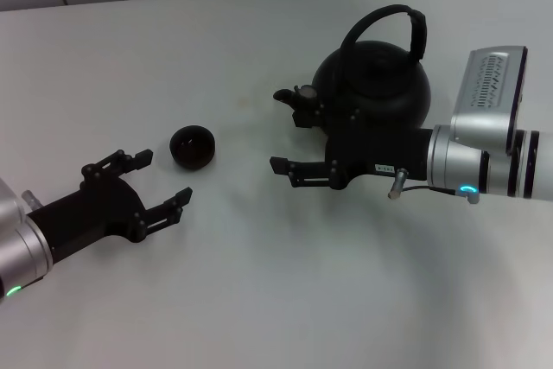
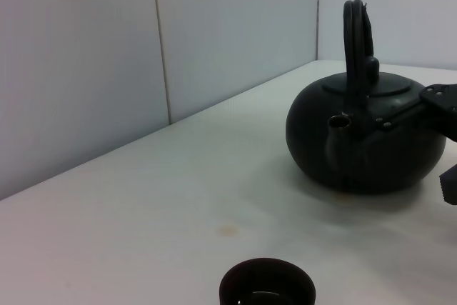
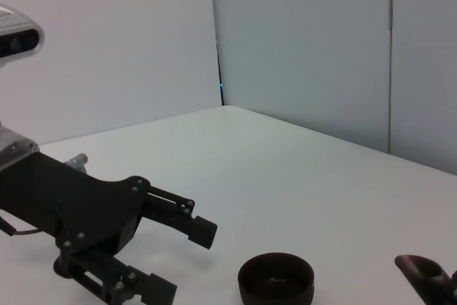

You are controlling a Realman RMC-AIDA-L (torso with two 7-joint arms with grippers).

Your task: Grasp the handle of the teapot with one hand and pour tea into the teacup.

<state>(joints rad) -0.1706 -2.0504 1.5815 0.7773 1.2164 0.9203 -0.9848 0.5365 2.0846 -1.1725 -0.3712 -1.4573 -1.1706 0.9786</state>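
Both my claws are spread wide with nothing between their fingers. My right gripper reaches in from 3 o'clock in the head view, its forearm silver and its black palm lying in front of the teapot; one finger sits just beside the pot's stubby spout, the other lies nearer me over the white table. My left gripper comes in from 8 o'clock, its fingers pointing toward the teacup, which stands just beyond them at about 1 o'clock from the fingertips, apart from both.

From above, the pot sits at 2 o'clock on the table, well apart from the cup, and the handle arches upright over its top with the thicker sleeve on its right side.

My left wrist view adds the side profile: the spout's open mouth faces the camera, the handle rises edge-on over the flat lid, and a finger of my right claw crosses in front of the pot's belly. Only the cup's rim shows there.

My right wrist view shows the cup cut off at the bottom edge, low and dark inside, with my left gripper spread beside it and the spout tip at the frame's edge. I cannot tell whether the cup holds any tea.
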